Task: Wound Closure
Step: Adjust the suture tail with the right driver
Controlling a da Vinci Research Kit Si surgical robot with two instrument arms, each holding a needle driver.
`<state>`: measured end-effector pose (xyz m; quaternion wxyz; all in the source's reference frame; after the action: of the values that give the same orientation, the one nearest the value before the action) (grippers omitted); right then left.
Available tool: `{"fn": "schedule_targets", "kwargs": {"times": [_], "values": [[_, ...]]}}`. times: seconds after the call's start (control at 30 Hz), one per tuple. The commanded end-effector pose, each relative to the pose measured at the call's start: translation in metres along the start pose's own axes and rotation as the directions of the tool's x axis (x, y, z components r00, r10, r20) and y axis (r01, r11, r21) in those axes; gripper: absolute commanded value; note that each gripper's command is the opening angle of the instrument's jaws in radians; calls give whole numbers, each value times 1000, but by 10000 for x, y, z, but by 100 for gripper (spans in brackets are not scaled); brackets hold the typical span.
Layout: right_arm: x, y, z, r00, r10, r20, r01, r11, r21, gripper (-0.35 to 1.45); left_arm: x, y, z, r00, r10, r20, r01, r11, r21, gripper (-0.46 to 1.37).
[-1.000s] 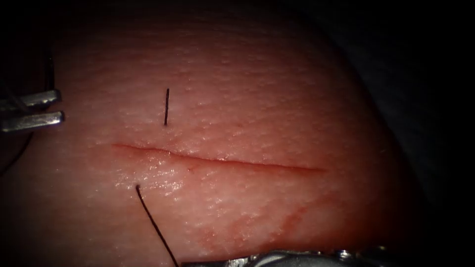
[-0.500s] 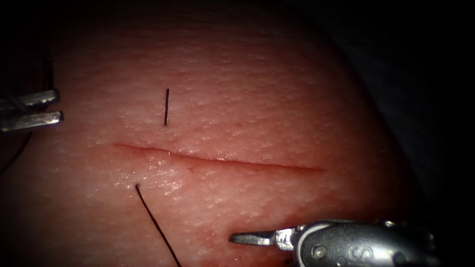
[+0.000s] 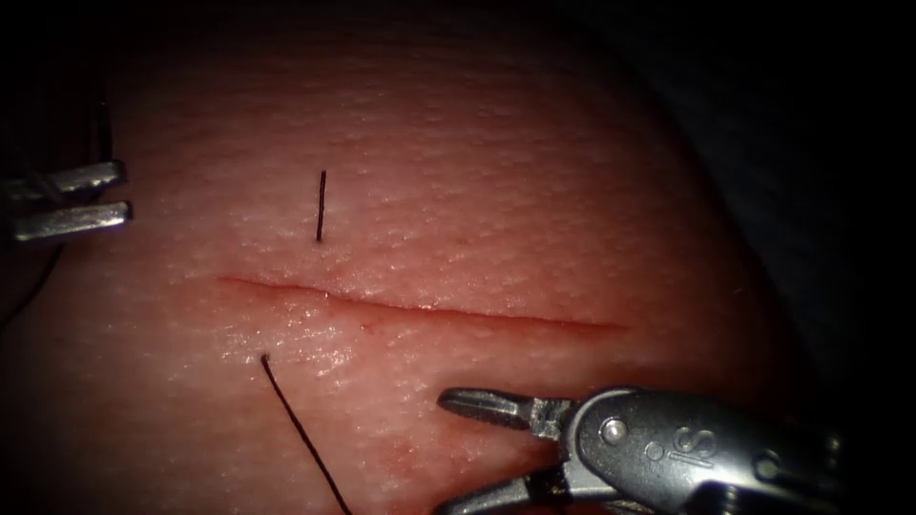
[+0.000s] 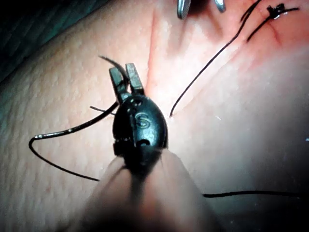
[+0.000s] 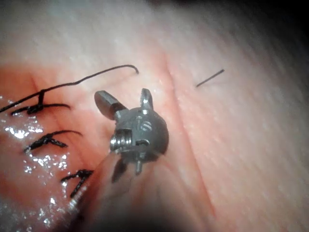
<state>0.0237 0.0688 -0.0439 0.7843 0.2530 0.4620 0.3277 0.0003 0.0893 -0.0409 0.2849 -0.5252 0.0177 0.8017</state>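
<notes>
Jaws of the right tool (image 3: 469,450) stand wide and hold nothing, over the tissue's (image 3: 534,172) near edge, on the near side of the cut (image 3: 420,308) toward its right half. Jaws of the left tool (image 3: 91,198) stand narrowly parted at the tissue's left edge, well apart from the cut.

The thread (image 3: 296,429) leaves the tissue just beside the cut's left end on its near side and runs to the near edge. A short thread end (image 3: 322,205) stands upright beyond the cut, opposite it.

The left wrist view shows the needle running into the left tool's (image 4: 126,78) gap, gripped by the jaws. Its curved, glinting length (image 4: 63,131) is held above the tissue.

The right wrist view shows finished stitches (image 5: 46,140) in red fluid (image 5: 19,130) beside the right tool (image 5: 125,100).
</notes>
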Motion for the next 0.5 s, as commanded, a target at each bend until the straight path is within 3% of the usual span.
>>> {"fn": "schedule_targets", "kwargs": {"times": [0.03,0.3,0.5], "values": [[2,3,3,999,39,-8,-39,999,-22,106,0,0,0,1000,1,1,-1,1000,-11,-35],[19,38,25,980,191,-57,-196,975,-104,105,0,2,-1,1000,1,1,0,1000,-10,-35],[34,69,48,952,289,-102,-302,941,-151,94,0,4,-1,1000,0,1,0,1000,-5,-35]]}}
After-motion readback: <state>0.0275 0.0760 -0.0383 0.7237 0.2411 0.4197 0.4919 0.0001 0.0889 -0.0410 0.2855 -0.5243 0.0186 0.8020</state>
